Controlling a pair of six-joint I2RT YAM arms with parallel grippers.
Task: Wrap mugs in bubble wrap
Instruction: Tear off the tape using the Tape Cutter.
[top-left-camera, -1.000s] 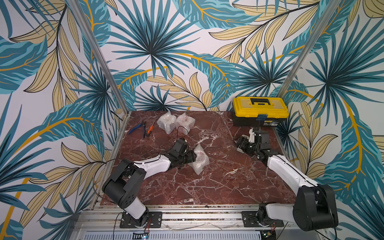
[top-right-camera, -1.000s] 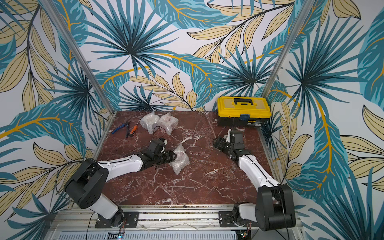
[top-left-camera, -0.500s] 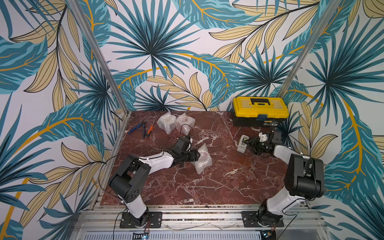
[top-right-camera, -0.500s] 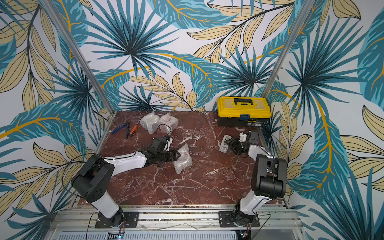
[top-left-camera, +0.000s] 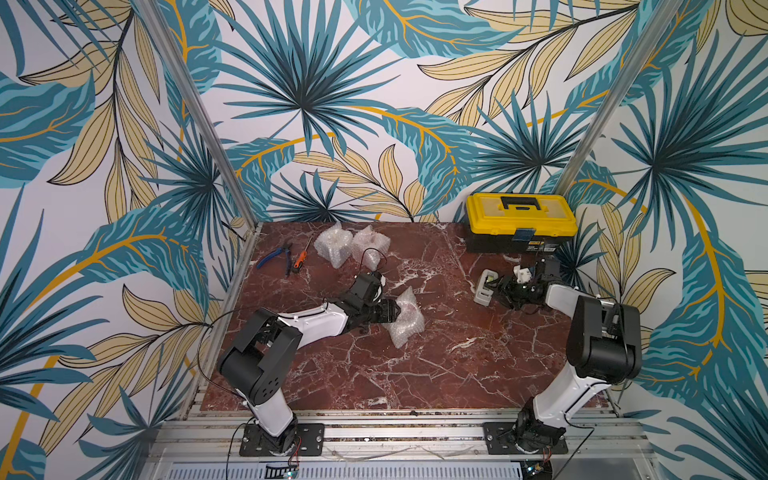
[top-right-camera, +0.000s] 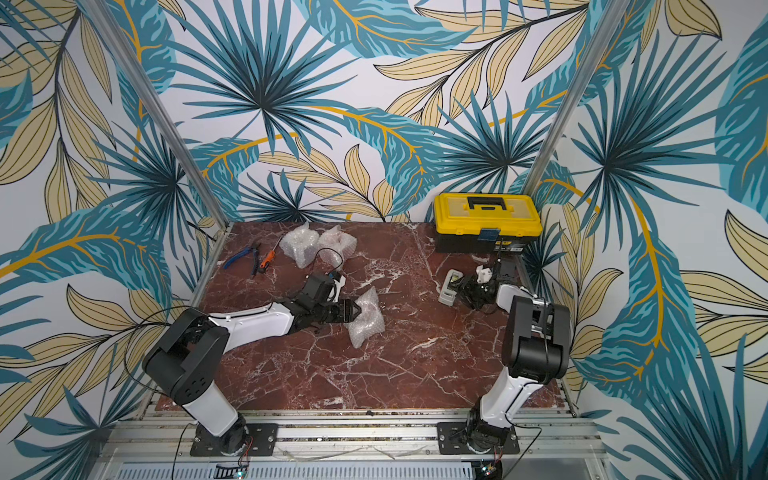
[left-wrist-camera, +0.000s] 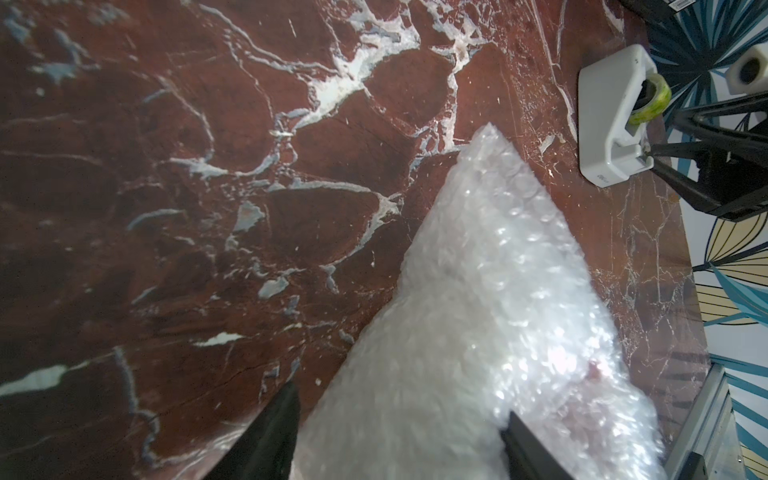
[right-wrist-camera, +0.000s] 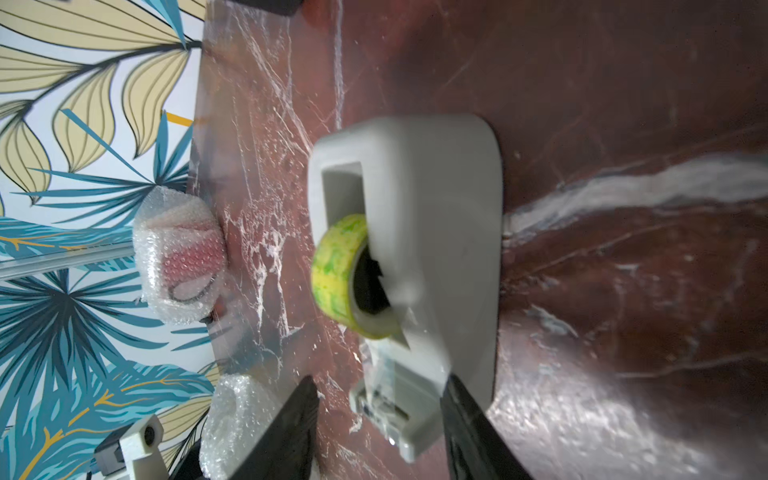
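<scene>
The right arm (top-left-camera: 559, 296) has swung to the tape dispenser (top-left-camera: 484, 286) by the toolbox (top-left-camera: 521, 222), its jaws half open round it. Taping looks next. The left jaws hold the wrapped mug (top-left-camera: 405, 320), well apart from the toolbox.

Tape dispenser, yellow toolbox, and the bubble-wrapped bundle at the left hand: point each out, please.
tape dispenser (top-left-camera: 482, 293): in a top view, on its grey body.
yellow toolbox (top-left-camera: 521, 222): in a top view, on the yellow lid.
bubble-wrapped bundle (top-left-camera: 409, 322): in a top view, on the wrap's middle.
</scene>
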